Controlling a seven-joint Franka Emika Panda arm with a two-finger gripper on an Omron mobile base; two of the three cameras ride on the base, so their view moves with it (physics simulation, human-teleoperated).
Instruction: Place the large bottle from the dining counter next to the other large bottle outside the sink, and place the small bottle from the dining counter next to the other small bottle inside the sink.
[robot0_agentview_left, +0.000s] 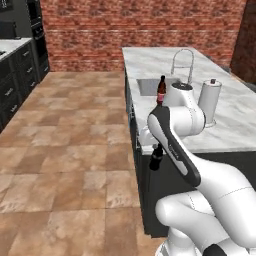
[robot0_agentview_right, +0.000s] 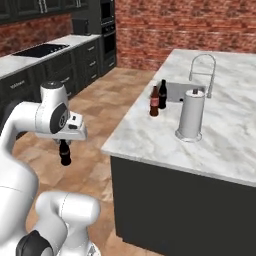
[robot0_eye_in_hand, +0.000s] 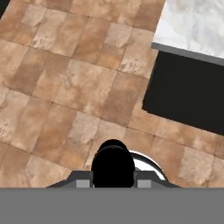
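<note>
My gripper (robot0_agentview_right: 64, 142) is shut on the neck of the small bottle (robot0_agentview_right: 64, 154), a short all-black one, which hangs upright over the tiled floor just left of the marble counter (robot0_agentview_right: 150, 135). The same bottle (robot0_agentview_left: 156, 160) shows beside the counter's dark base, and from above its round black top (robot0_eye_in_hand: 113, 162) sits between my fingers. On the counter by the sink (robot0_agentview_right: 175, 93) stand the large bottle (robot0_agentview_right: 154, 101), brown with a red label, and right behind it the other large bottle (robot0_agentview_right: 162, 94), all black. The other small bottle is hidden from view.
A chrome faucet (robot0_agentview_right: 202, 70) arches over the sink's far side. A grey paper-towel roll (robot0_agentview_right: 191, 116) stands upright on the counter near the front edge. Dark cabinets with a cooktop (robot0_agentview_right: 40, 50) line the far left wall. Open tiled floor (robot0_agentview_left: 70, 140) lies to the left.
</note>
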